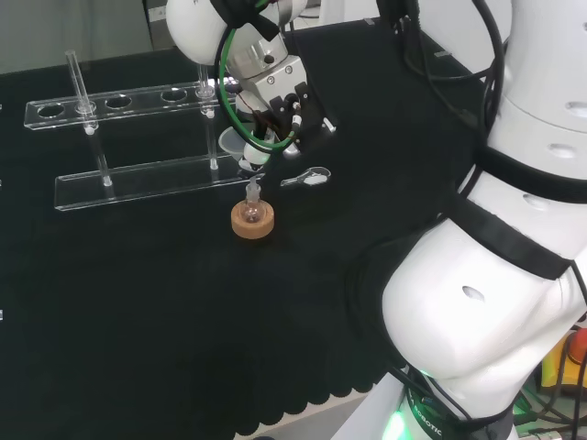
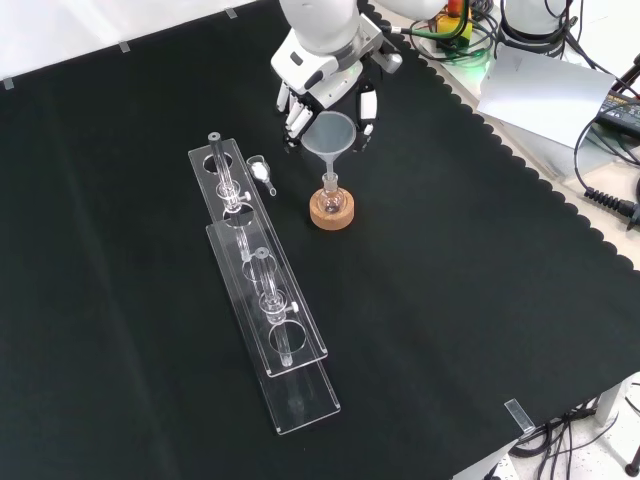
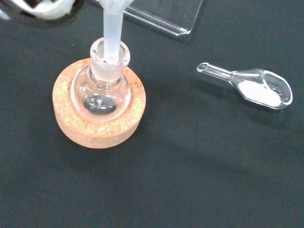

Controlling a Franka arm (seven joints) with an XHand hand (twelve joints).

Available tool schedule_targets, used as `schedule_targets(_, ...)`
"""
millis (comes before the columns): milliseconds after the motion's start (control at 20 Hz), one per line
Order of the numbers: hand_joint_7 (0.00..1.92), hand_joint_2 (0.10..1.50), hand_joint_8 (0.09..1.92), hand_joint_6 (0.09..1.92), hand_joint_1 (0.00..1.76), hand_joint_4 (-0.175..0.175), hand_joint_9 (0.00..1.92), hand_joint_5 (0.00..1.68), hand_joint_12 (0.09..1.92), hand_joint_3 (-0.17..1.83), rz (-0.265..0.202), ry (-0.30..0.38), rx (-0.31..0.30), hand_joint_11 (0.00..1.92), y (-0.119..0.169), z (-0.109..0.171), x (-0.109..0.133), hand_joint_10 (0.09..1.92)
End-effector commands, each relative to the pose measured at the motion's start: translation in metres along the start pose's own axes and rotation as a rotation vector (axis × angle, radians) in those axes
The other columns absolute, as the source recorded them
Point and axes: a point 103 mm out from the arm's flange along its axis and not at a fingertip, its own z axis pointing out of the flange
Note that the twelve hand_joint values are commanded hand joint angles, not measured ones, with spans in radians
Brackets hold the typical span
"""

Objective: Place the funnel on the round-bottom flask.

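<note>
Hanging upright at six o'clock below the hand (image 2: 325, 85), whose fingers clasp its cone, the funnel (image 2: 331, 135) has its stem tip inside the round-bottom flask (image 3: 101, 90) neck.

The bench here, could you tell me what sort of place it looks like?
Probably a chemistry lab set up for robot trials: a round-bottom flask on a cork ring, a clear test-tube rack, and a scoop of white powder.

No legible text, labels, nos. or signs anywhere but on the arm base. The arm base (image 1: 426, 414), at the worktop's (image 1: 138, 321) near edge in the head view, carries the white print "ROBOTIC". The glassware, rack and cork stand show no markings at all.
</note>
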Motion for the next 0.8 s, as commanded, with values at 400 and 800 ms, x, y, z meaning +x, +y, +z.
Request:
schedule_targets(400,0.79,0.71,0.93,0.79,0.85,-0.103,1.18,0.56,1.05,0.6,0.0,0.0,0.009,0.86,0.0032,0.0024,0.0008,0.53)
schedule_targets(800,0.79,0.71,0.93,0.79,0.85,-0.104,1.18,0.56,1.05,0.61,-0.005,0.001,0.008,0.86,0.0075,0.0054,0.0036,0.53)
